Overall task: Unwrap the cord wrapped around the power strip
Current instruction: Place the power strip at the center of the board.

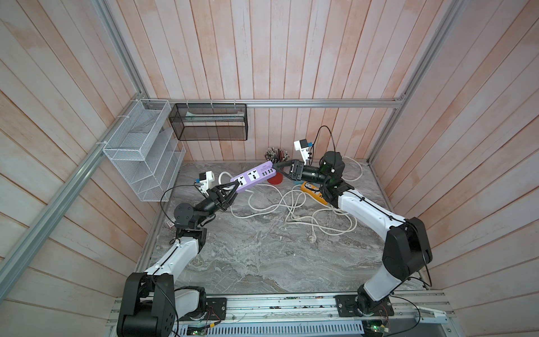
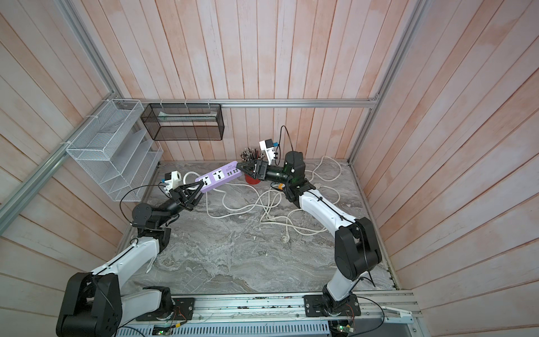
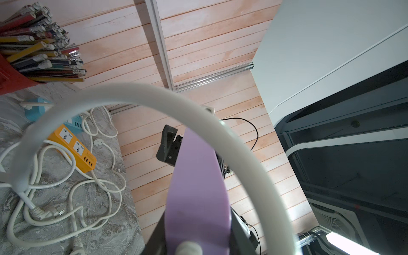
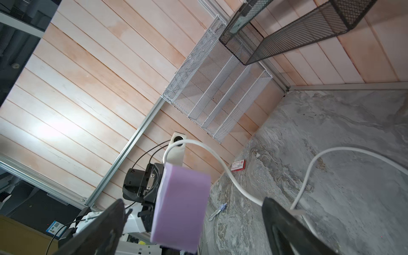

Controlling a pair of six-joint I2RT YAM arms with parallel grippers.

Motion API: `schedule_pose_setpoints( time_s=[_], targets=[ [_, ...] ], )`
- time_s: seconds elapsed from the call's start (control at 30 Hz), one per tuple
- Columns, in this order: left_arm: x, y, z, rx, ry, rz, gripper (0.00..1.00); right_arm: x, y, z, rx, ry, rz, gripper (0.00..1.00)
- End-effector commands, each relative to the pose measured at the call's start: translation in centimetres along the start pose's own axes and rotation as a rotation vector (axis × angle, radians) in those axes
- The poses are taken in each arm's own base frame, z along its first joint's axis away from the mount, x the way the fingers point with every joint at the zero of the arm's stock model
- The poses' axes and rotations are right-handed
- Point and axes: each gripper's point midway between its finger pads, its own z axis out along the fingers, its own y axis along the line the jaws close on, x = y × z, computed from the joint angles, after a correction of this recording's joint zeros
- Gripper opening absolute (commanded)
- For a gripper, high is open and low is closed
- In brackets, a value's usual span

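Power strip (image 1: 253, 176), purple, is held lifted above the grey marble tabletop (image 1: 262, 262), stretched between my two grippers in both top views. My left gripper (image 1: 234, 186) is clamped on the strip's end where the cord comes out. In the left wrist view the purple body (image 3: 194, 187) runs straight out from between my fingers. My right gripper (image 1: 279, 171) is at the opposite end with its jaws spread wide. In the right wrist view that end (image 4: 181, 209) sits in the gap between my two black fingers (image 4: 106, 227), and I cannot tell whether either one touches it.

The white cord (image 1: 280, 204) rises from the end in my left grip, arcs in one big loop (image 3: 154, 95) just ahead of that gripper, then drops to the marble and lies in loose tangles below the strip. An orange strip (image 1: 315, 192) lies on the table under my right wrist. A red pencil cup (image 1: 275, 156) stands just behind my right gripper's fingers. A white plug (image 1: 312, 237) rests on the marble at the tangle's near edge, well apart from both grippers.
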Motion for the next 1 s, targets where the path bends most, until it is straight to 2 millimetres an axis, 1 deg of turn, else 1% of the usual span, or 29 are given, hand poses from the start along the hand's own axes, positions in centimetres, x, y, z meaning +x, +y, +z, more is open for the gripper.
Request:
schedule_pose_setpoints(
  time_s=[0.0, 0.13, 0.23, 0.33, 0.4, 0.47, 0.5, 0.53, 0.6, 0.7, 0.77, 0.83, 0.93, 0.97],
  targets=[
    [0.2, -1.0, -0.3, 0.031, -0.015, 0.06, 0.0, -0.6, 1.7, 1.0, -0.072, 0.007, -0.016, 0.96],
    [0.2, -1.2, -0.2, 0.031, -0.014, 0.075, 0.0, 0.2, 1.5, 1.9, -0.091, 0.037, 0.008, 0.89],
    [0.1, -1.3, -0.1, 0.03, -0.013, 0.084, 0.0, 1.2, 1.3, 2.5, -0.084, 0.06, 0.016, 0.86],
    [0.0, -1.2, 0.1, 0.03, -0.012, 0.085, 0.0, 1.6, 1.1, 2.6, -0.077, 0.067, 0.023, 0.82],
    [0.0, -1.1, 0.1, 0.028, -0.009, 0.083, 0.0, 1.6, 1.2, 2.6, -0.081, 0.067, 0.027, 0.76],
    [0.0, -1.0, 0.1, 0.027, -0.008, 0.08, 0.0, 1.5, 1.4, 2.6, -0.085, 0.068, 0.025, 0.68],
    [0.0, -0.9, 0.2, 0.026, -0.009, 0.081, 0.0, 1.5, 1.4, 2.7, -0.087, 0.069, 0.023, 0.6],
    [0.0, -0.8, 0.1, 0.024, -0.009, 0.08, 0.0, 1.5, 1.3, 2.7, -0.087, 0.071, 0.025, 0.5],
    [0.0, -0.9, 0.2, 0.023, -0.008, 0.084, 0.0, 1.5, 1.2, 2.8, -0.088, 0.075, 0.026, 0.37],
    [0.0, -0.8, 0.2, 0.018, -0.007, 0.089, 0.0, 1.7, 1.0, 2.8, -0.086, 0.08, 0.035, 0.2],
    [0.0, -0.7, 0.3, 0.014, -0.006, 0.09, 0.0, 1.8, 0.9, 2.8, -0.084, 0.081, 0.037, 0.11],
    [-0.1, -0.7, 0.4, 0.013, -0.002, 0.094, 0.0, 1.9, 0.9, 2.8, -0.085, 0.082, 0.036, 0.04],
    [-0.1, -0.5, 0.5, 0.001, 0.005, 0.096, 0.0, 1.8, 0.8, 2.6, -0.076, 0.077, 0.032, 0.02],
    [-0.2, -0.5, 0.6, -0.005, 0.006, 0.097, 0.05, 1.6, 0.6, 2.4, -0.07, 0.072, 0.033, 0.02]
  ],
)
